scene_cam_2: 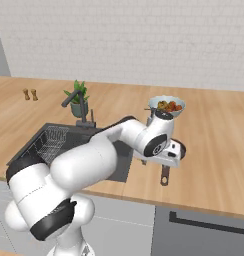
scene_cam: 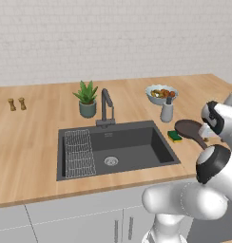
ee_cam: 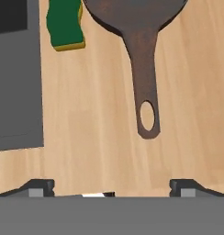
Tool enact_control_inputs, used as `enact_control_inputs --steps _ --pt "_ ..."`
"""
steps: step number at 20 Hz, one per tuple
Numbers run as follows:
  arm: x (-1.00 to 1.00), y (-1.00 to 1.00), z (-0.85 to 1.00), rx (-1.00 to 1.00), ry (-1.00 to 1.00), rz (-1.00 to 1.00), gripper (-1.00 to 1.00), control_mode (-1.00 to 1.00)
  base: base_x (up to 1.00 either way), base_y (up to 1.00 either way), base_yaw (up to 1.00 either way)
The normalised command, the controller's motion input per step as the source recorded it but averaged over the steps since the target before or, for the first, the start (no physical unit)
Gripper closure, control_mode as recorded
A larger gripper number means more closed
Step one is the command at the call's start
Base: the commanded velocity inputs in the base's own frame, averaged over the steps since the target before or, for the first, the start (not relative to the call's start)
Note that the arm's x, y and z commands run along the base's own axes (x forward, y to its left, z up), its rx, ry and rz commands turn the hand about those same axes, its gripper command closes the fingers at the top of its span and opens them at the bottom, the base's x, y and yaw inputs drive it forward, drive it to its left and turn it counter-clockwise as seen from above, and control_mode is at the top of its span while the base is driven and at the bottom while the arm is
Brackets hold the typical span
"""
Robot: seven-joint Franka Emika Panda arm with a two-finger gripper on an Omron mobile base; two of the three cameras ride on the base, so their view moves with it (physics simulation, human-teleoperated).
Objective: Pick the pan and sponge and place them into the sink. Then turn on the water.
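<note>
The dark pan (scene_cam: 188, 127) lies on the wooden counter to the right of the sink (scene_cam: 137, 147), its long handle (ee_cam: 143, 69) pointing toward me. The handle ends in a hole. The yellow-and-green sponge (ee_cam: 65, 25) lies between the pan and the sink's rim (ee_cam: 17, 92), also seen as the sponge (scene_cam: 174, 136) from the left base. My gripper (ee_cam: 114, 190) hovers above the counter just short of the handle's end. It is open wide, with nothing between its fingertips (ee_cam: 189, 187). No water runs from the tap (scene_cam: 106, 107).
A pale bowl (scene_cam: 160, 93) of colourful food and a grey bottle (scene_cam: 167, 112) stand behind the pan. A potted plant (scene_cam: 87, 99) sits left of the tap. Two small shakers (scene_cam: 16, 104) stand far left. A wire rack (scene_cam: 80, 152) lies in the sink's left part.
</note>
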Motion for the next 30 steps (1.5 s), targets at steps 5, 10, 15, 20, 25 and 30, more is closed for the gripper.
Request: enact_control_inputs --steps 5,10,15,20,25,30 --pt "0.42 -0.06 -0.39 0.0 0.02 0.0 -1.0 -1.0 0.0 0.0 0.0" --pt "0.22 -0.3 -0.26 0.0 0.01 0.0 -1.0 -1.0 0.0 0.0 0.0" --pt "0.21 -0.24 -0.25 0.0 0.02 0.0 -1.0 -1.0 0.0 0.0 0.0" --pt "0.33 0.0 -0.27 0.0 0.04 0.0 -1.0 -1.0 0.0 0.0 0.0" --pt "0.33 -0.02 -0.22 0.0 0.0 0.0 -1.0 -1.0 0.0 0.0 0.0" --pt "0.3 -0.02 -0.23 0.0 0.0 0.0 -1.0 -1.0 0.0 0.0 0.0"
